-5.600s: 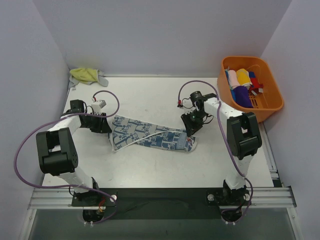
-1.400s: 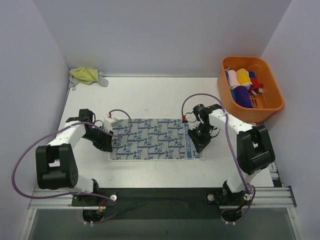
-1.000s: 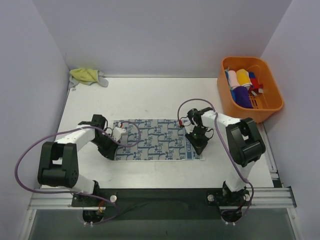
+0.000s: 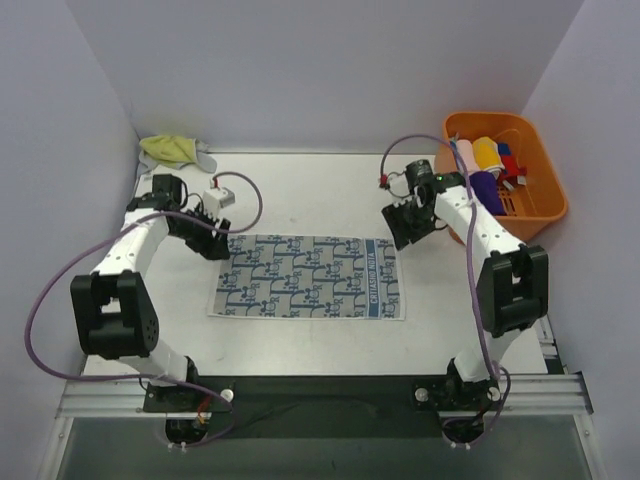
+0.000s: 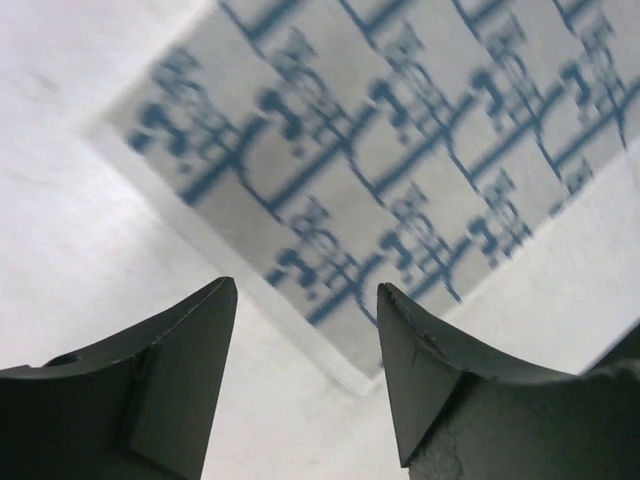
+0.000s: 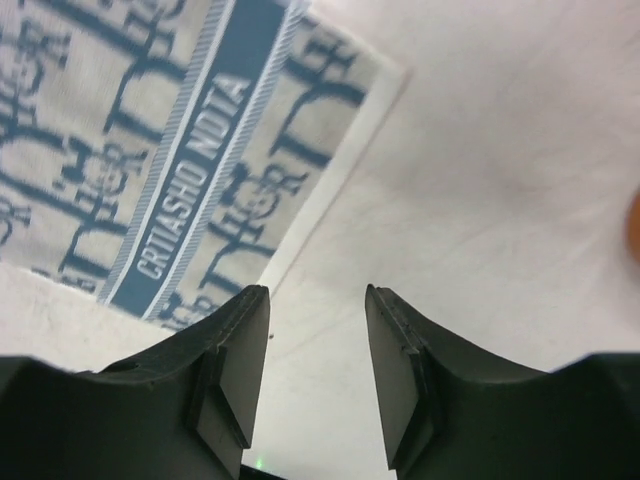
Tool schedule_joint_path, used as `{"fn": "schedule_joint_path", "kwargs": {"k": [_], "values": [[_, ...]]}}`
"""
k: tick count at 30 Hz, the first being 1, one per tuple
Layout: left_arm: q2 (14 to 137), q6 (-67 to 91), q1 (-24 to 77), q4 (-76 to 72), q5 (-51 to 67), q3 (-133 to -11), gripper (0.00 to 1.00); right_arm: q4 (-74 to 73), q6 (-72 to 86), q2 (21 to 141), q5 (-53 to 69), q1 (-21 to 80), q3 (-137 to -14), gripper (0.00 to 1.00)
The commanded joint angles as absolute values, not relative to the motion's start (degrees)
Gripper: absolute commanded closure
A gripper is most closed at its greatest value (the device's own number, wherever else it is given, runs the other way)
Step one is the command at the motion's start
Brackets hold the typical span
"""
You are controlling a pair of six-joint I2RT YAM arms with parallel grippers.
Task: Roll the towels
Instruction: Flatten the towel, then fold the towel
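Observation:
A blue-and-white patterned towel [image 4: 308, 277] lies spread flat on the white table. Its far left corner [image 5: 330, 150] fills the left wrist view, and its far right corner with a blue lettered band [image 6: 190, 130] shows in the right wrist view. My left gripper [image 4: 218, 246] hovers just off the far left corner, open and empty. Off the far right corner my right gripper [image 4: 404, 229] is open with only bare table between its fingers. A pale yellow-green towel [image 4: 172, 150] lies crumpled at the back left corner.
An orange basket [image 4: 545, 175] holding several coloured rolled cloths stands at the back right, close to the right arm. Walls enclose the table on the left, back and right.
Both grippers have opened and let go of the patterned towel's corners, then drawn back toward the far side. The towel now lies spread flat, its near left corner slightly further left.

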State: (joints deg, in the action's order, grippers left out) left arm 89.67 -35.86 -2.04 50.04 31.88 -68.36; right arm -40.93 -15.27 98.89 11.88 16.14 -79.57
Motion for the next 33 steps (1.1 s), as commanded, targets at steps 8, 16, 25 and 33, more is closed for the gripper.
{"fn": "schedule_joint_path", "kwargs": {"k": [8, 16, 25, 33], "values": [[106.68, -22.94, -3.78, 31.9, 27.51, -81.81, 0.37, -43.33, -12.31, 118.02, 12.66, 11.25, -98.86, 0.61], [110.83, -22.67, -3.78, 29.53, 24.26, -82.53, 0.35, -43.07, -10.72, 125.06, 11.34, 11.69, -102.66, 0.62], [113.99, -23.38, -3.52, 27.87, 22.41, -82.79, 0.32, -43.15, -11.08, 128.67, 12.22, 13.53, -101.25, 0.67], [116.72, -25.05, -2.55, 27.6, 20.83, -83.14, 0.35, -43.33, -11.07, 129.64, 11.6, 13.54, -101.78, 0.92]]}}
